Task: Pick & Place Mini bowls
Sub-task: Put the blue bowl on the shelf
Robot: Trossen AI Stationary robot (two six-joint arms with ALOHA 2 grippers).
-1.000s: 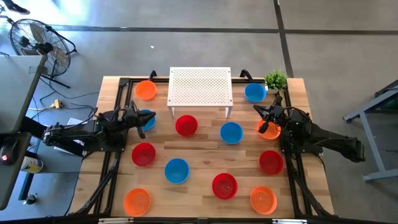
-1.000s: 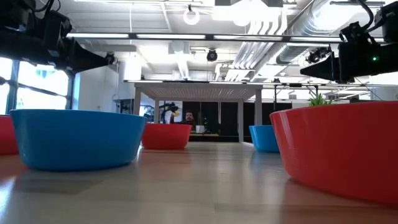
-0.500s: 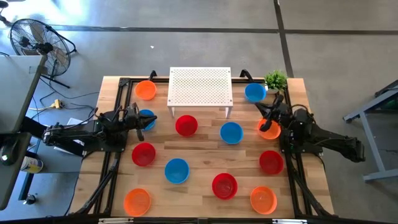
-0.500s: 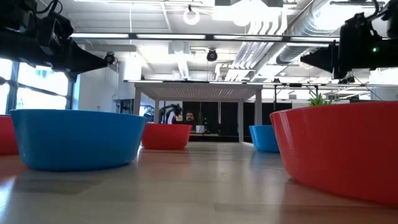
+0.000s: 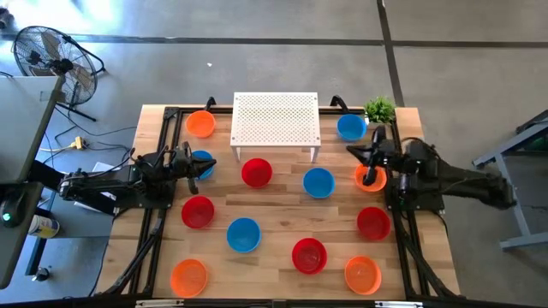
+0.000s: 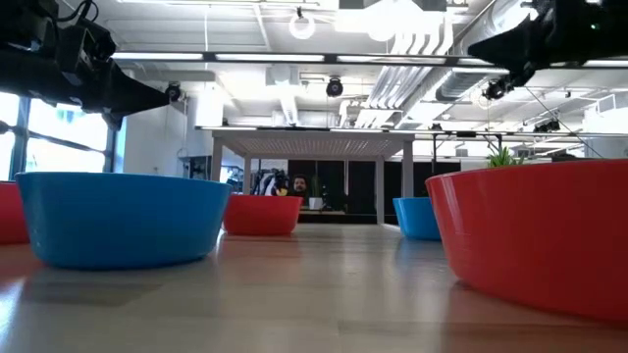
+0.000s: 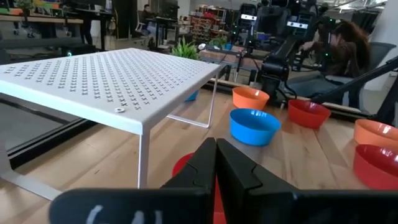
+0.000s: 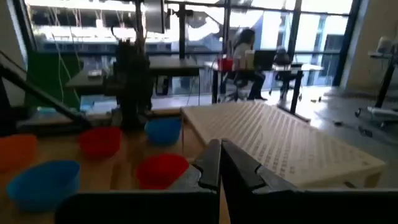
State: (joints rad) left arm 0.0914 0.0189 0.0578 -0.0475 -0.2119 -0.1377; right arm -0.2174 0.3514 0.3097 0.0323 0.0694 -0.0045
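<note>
Item: mini bowls [image 5: 243, 234], red, blue and orange, scattered over the tabletop [image 5: 278, 205]; none held.
Left pincer [image 5: 195, 163]: narrow, empty, 9 o'clock, above a blue bowl [image 5: 203, 160].
Right pincer [image 5: 370, 157]: narrow, empty, 3 o'clock, over an orange bowl [image 5: 371, 179].
Step, judged: approach. Next: widen a pincer, descend onto a rim.

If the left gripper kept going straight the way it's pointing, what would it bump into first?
Probably the red bowl. The shut left gripper points across the table towards it, above a blue bowl, though its height is unclear.

The perforated stand [image 5: 276, 119] sits at the table's [image 5: 274, 214] back edge, middle. Mini bowls [image 5: 243, 234] are scattered in front and beside it, plant [image 5: 379, 109] at the back right corner.
</note>
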